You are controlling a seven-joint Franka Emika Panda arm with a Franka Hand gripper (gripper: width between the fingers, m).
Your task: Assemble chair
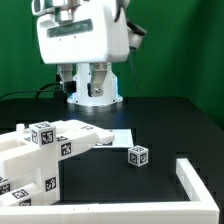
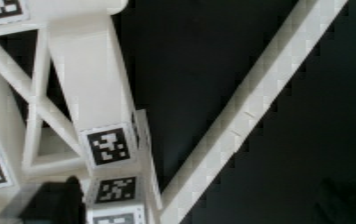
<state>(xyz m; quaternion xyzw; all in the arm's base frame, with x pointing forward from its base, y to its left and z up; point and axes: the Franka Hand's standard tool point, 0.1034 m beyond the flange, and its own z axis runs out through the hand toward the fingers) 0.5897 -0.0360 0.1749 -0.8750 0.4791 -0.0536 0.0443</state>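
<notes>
The chair's white pieces (image 1: pixel 45 150), chunky and marked with black-and-white tags, lie bunched at the exterior view's lower left. One small tagged cube (image 1: pixel 138 154) stands alone on the black table. The wrist view looks closely at the cross-braced frame (image 2: pixel 86 90) and a tagged post (image 2: pixel 107 145) on it. My gripper (image 2: pixel 201 205) is open: one dark finger (image 2: pixel 50 200) shows beside that post, the other only faintly far across. The fingers stand wide apart and grip nothing. The exterior view shows the gripper at the top.
The marker board (image 1: pixel 118 137) lies flat behind the cube. A low white L-shaped rail (image 1: pixel 195 180) runs along the exterior view's right and front, and it crosses the wrist view as a rail (image 2: pixel 246 110) beside the frame. The robot's base (image 1: pixel 95 92) stands at the back.
</notes>
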